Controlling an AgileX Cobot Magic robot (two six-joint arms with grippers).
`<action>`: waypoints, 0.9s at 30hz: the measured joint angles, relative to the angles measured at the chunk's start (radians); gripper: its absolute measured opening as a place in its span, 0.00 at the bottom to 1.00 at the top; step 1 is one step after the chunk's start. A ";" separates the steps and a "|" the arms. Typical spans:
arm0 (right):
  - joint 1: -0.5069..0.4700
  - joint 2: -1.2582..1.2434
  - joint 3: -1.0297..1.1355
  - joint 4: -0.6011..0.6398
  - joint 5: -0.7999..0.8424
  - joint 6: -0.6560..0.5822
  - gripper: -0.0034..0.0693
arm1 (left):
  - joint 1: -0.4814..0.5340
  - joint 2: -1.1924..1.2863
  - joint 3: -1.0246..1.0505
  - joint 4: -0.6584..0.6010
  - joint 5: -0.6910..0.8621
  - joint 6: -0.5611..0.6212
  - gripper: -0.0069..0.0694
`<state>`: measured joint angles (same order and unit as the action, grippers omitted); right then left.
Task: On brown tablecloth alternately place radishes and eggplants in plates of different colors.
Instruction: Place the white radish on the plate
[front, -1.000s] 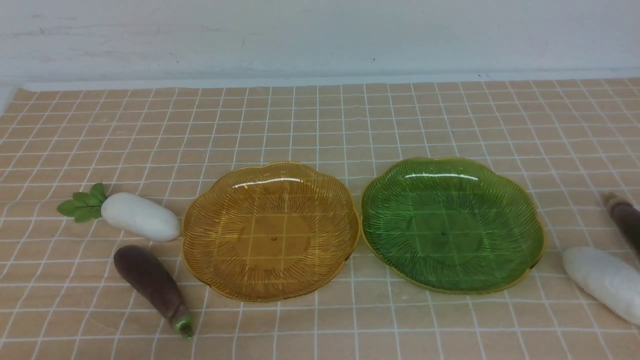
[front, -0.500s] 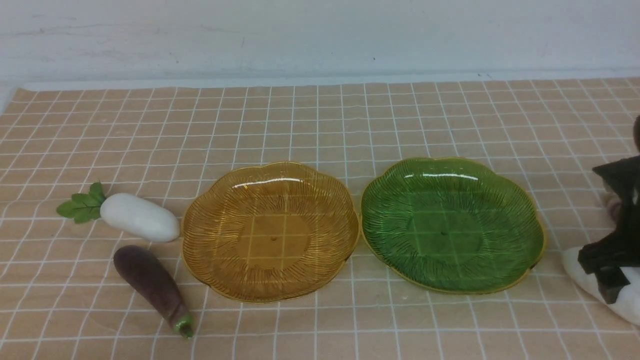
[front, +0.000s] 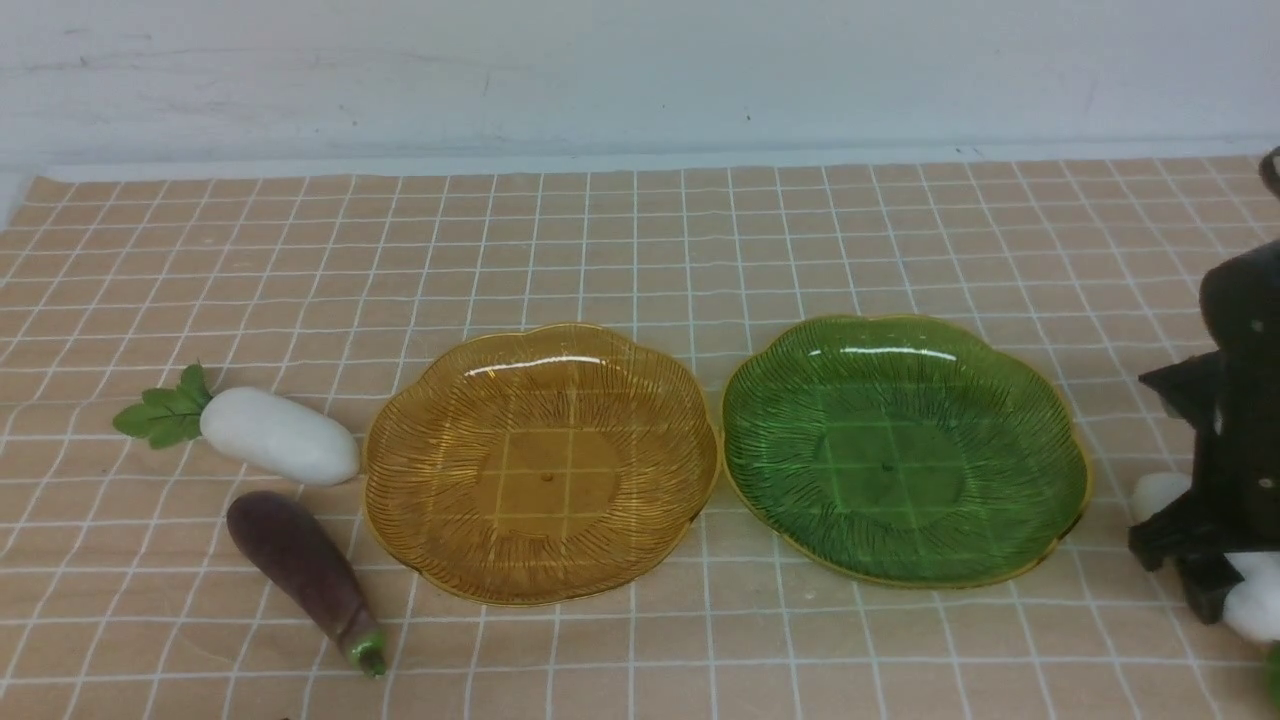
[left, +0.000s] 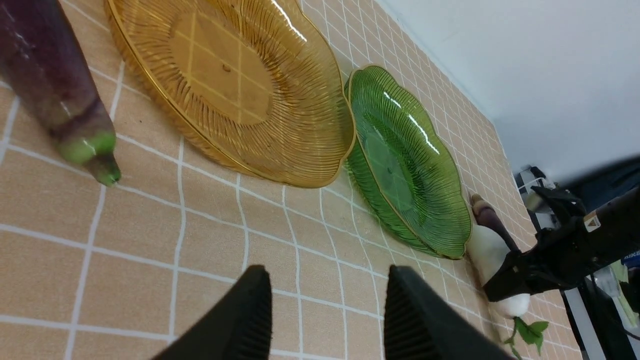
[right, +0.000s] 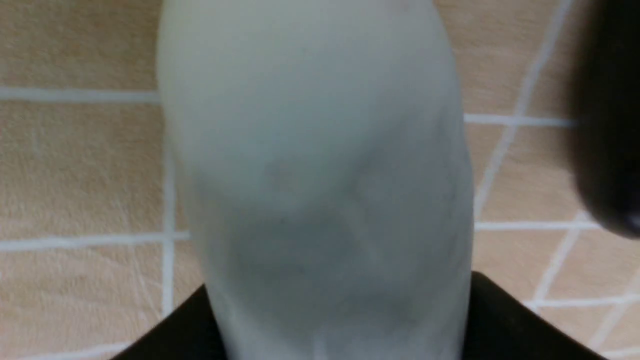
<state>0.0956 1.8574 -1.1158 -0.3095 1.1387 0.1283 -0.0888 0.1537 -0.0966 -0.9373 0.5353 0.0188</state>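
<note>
On the brown tablecloth (front: 640, 240) the amber-yellow plate (front: 541, 462) and the green plate (front: 905, 449) sit side by side, both empty. A white radish (front: 279, 435) and a dark eggplant (front: 303, 568) lie left of the amber plate. My right gripper (front: 1190, 575) is low over the second radish (front: 1160, 495) at the far right. In the right wrist view this radish (right: 315, 150) fills the space between the wide-set jaws, still resting on the cloth. The second eggplant (left: 487, 220) lies just behind it. My left gripper (left: 327, 295) is open and empty above the cloth near the front.
The cloth's back edge meets a white wall (front: 640, 80). The two plates almost touch in the middle. Equipment (left: 600, 300) stands beyond the table's right edge in the left wrist view.
My right gripper came into view from the right and dropped over the right radish, now covering its middle and hiding the right eggplant in the front view. That radish shifted and turned a little; nothing else on the cloth moved.
</note>
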 joint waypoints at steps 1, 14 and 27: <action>0.000 -0.002 -0.011 -0.004 0.018 -0.001 0.72 | 0.000 0.000 0.000 0.000 0.000 0.000 0.48; 0.074 -0.227 -0.209 0.577 -0.119 -0.296 0.72 | 0.000 0.000 0.000 0.000 -0.001 0.000 0.48; 0.110 -0.021 -0.213 0.554 -0.136 -0.333 0.92 | 0.000 0.000 0.000 0.035 -0.002 0.016 0.48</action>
<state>0.2053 1.8368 -1.3292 0.2449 1.0027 -0.2047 -0.0888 0.1537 -0.0966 -0.9026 0.5334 0.0353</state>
